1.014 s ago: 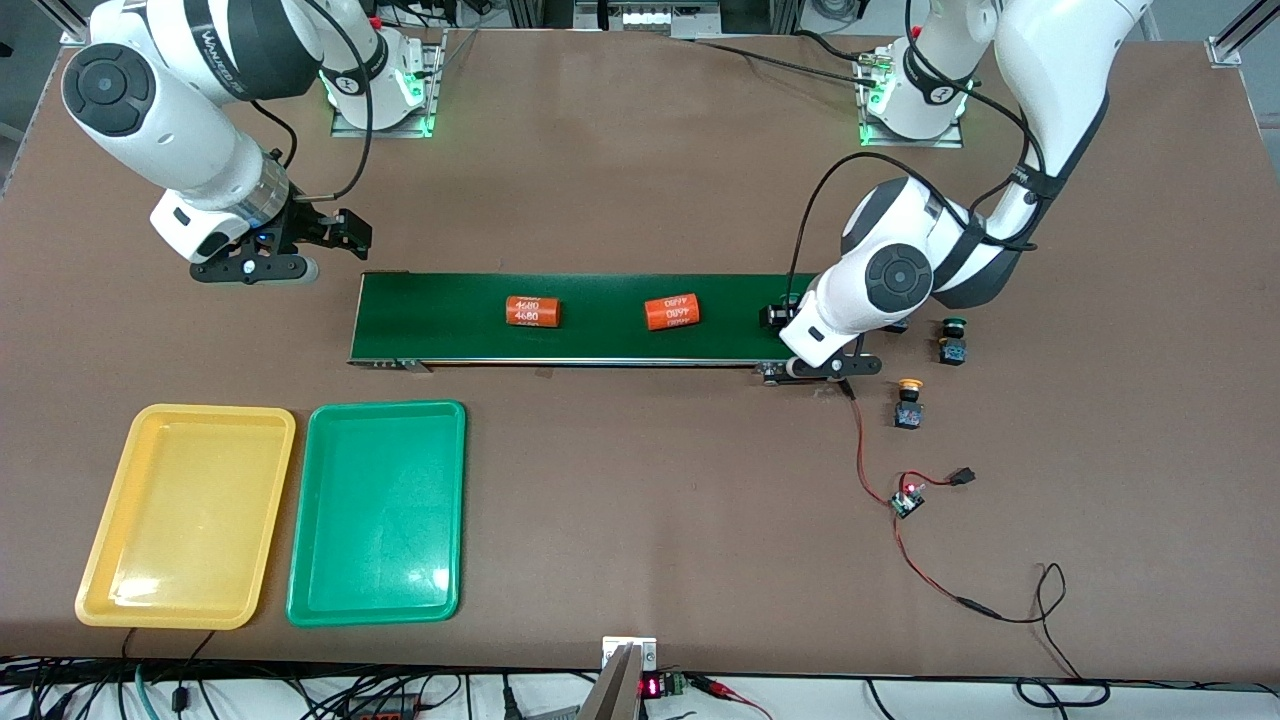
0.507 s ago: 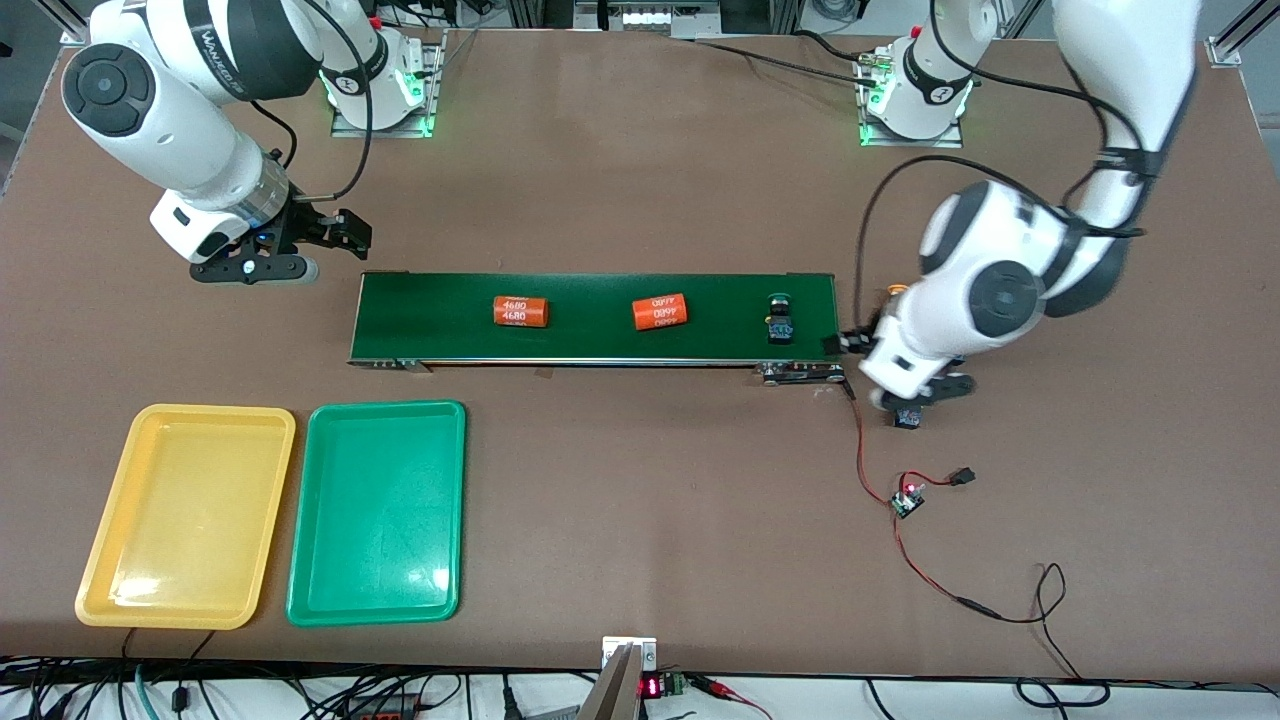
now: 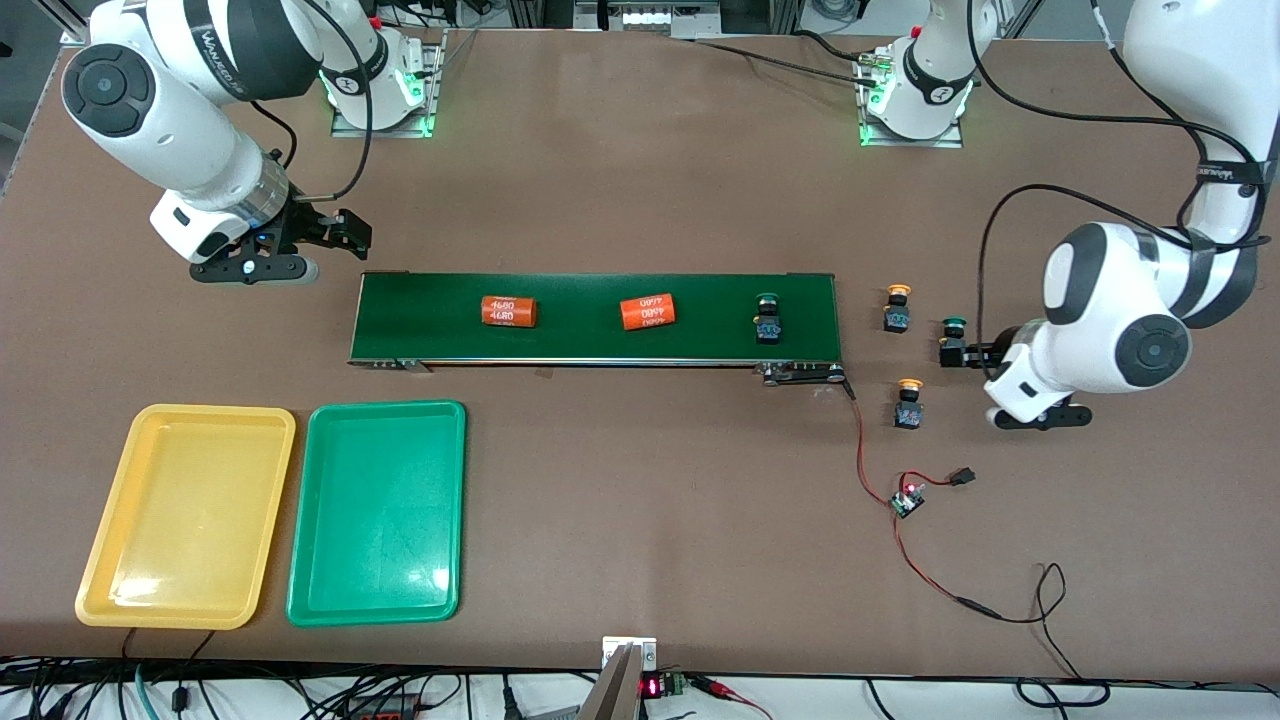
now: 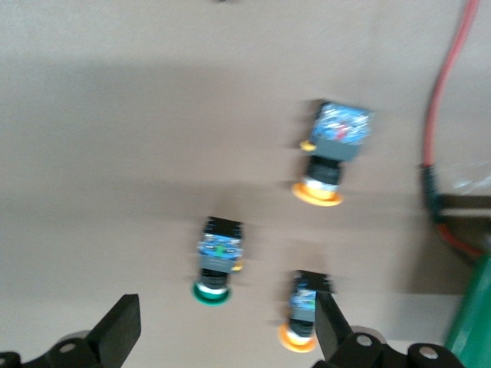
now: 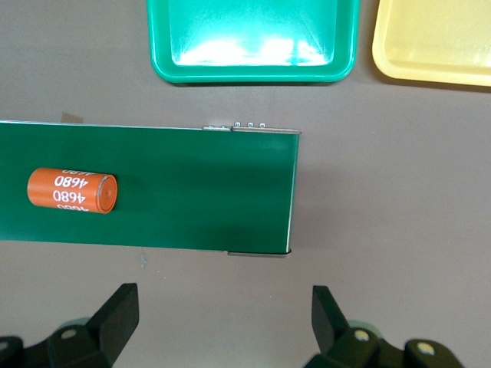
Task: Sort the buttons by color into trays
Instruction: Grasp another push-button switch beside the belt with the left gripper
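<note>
Both the left gripper (image 3: 985,357) and the waiting right gripper (image 3: 345,232), off the conveyor belt's (image 3: 600,345) end, stand spread. The green-capped button (image 3: 952,341) looks light and rigid; its blocky black body suits pinching.

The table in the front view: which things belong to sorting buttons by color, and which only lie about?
Belong to the job:
green button on the belt
green button off the belt
two yellow buttons
yellow tray
green tray

Only lying about:
two orange cylinders
circuit board
</note>
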Tool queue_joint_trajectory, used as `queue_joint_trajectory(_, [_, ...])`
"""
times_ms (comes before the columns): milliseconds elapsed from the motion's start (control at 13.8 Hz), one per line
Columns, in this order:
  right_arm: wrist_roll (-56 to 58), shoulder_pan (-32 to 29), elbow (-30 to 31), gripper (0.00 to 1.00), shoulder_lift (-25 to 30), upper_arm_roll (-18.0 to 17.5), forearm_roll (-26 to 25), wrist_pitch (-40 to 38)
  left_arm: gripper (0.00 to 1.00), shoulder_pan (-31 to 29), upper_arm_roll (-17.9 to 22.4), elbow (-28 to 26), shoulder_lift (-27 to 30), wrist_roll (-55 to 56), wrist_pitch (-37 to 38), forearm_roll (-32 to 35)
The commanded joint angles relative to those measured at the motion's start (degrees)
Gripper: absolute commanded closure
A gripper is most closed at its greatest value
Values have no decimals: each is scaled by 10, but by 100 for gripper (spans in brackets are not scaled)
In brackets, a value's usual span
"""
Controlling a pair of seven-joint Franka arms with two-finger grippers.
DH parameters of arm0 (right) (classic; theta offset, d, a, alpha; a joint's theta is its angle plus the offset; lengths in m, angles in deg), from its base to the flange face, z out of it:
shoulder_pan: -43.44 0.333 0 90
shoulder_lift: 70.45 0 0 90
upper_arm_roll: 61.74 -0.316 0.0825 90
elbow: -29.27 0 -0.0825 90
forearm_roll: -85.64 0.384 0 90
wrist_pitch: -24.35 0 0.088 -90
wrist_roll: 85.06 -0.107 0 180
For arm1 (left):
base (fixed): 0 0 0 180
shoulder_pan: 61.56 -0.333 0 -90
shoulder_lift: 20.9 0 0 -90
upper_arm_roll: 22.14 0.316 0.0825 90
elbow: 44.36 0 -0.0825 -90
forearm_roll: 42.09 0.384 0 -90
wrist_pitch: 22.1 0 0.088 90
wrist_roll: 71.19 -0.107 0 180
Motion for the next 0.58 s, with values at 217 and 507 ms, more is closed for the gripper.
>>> queue_joint_trajectory(217, [-5, 1, 9, 0, 10, 3, 7, 4, 0, 6, 16, -120, 2, -59, -164, 8])
queue_joint_trajectory(507, [-4, 1, 8, 0, 10, 3, 7, 3, 0, 7, 22, -163, -2, -69, -221, 9])
